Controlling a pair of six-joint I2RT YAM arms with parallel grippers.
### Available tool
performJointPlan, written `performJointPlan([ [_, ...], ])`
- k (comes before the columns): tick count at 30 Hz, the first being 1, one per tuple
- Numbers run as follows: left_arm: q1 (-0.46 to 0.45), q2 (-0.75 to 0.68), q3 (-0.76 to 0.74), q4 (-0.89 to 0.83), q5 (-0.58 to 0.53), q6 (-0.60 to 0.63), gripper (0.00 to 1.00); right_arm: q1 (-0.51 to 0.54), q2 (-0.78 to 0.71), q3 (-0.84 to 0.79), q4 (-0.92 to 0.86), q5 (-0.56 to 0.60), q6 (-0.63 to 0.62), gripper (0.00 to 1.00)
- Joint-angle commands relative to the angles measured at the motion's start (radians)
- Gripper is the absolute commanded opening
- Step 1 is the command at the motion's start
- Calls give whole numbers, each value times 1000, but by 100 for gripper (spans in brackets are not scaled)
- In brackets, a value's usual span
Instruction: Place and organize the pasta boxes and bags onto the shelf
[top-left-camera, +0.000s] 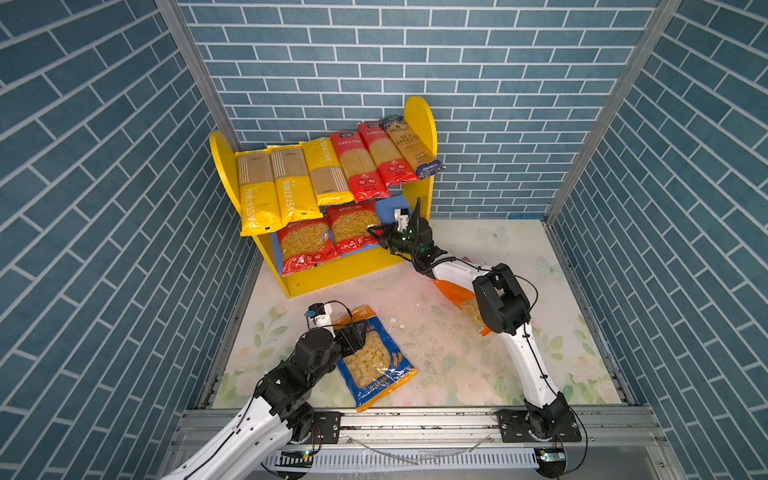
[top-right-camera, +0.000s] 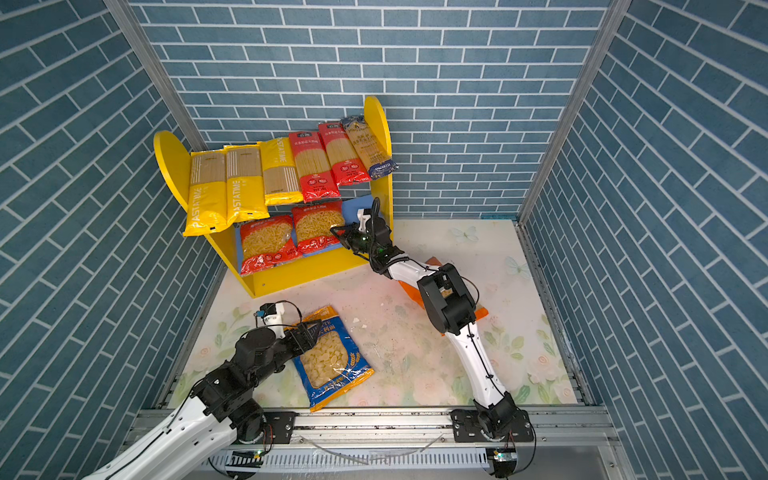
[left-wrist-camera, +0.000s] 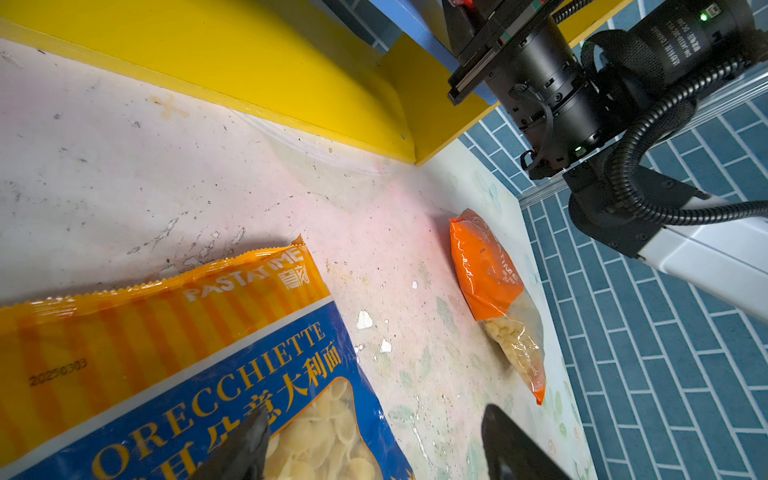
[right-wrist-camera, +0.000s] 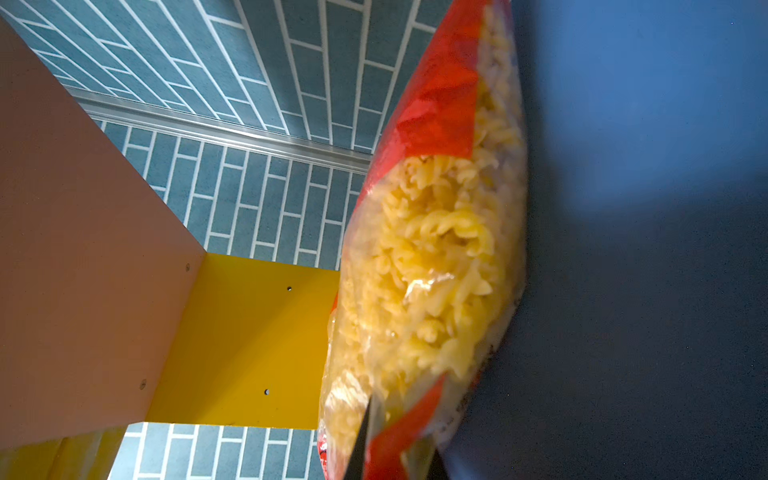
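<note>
The left gripper (top-left-camera: 355, 334), jaws spread, is held above the blue bag (top-left-camera: 376, 365) lying on the desk (top-left-camera: 436, 332), which looks soft and glossy and best pinched at its crimped seam, while the closed right gripper (top-left-camera: 372, 230) is pinching a red bag (top-left-camera: 353, 230) on the shelf (top-left-camera: 332, 278).

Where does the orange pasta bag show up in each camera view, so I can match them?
In a top view: orange pasta bag on the table, right of centre, mostly hidden under the right arm.
In a top view: same spot, under that arm's elbow.
Left wrist: in full, near the table's edge.
Right wrist: not in it.
Shared landmark: the yellow shelf, in all four.
</note>
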Motion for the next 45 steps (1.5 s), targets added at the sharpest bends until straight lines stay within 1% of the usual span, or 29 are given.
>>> performJointPlan([
  [1,6,-15,2,-14,-15,17,81,-9,-61,-53,18,-71,40,0],
  [4,5,-17,-5,-9,-12,11,81,-22,-76,-62,13,-99,43,0],
  [8,7,-9,-9,1,-11,5,81,-24,-39,5,-48,-142,39,0],
  [9,7,-9,-7,-1,-10,6,80,-24,-34,10,-48,-144,42,3],
  [10,5,-10,-2,-5,-11,7,81,-25,-34,10,-48,-146,43,8],
  [13,7,-25,7,-31,-15,13,81,-27,-42,3,-36,-156,41,28],
  [16,6,-42,4,-46,-20,13,81,-34,-66,-18,-23,-173,39,43],
  [20,7,-41,4,-40,-17,13,81,-53,-133,-122,16,-173,40,52],
  [24,6,-23,1,-14,-12,17,81,-50,-199,-250,39,-153,37,56],
  [26,7,-3,-3,11,-7,16,81,-33,-248,-305,49,-136,35,56],
  [28,6,21,-7,37,2,17,80,-21,-269,-355,69,-110,36,57],
  [30,6,43,-10,59,8,17,80,-13,-275,-370,79,-90,34,57],
  [35,6,54,-12,65,14,16,80,8,-235,-292,56,-75,35,57],
  [38,6,32,-21,52,7,12,80,21,-213,-207,-22,-62,2,56],
  [39,6,25,-24,48,6,11,80,26,-174,-178,-56,-59,-12,55],
  [41,5,11,-24,32,3,9,80,34,-149,-123,-111,-58,-38,46],
  [43,5,-3,-20,14,1,8,80,41,-127,-89,-125,-74,-40,33],
  [45,7,-12,-15,-2,-6,15,80,45,-112,-70,-136,-101,-39,22],
])
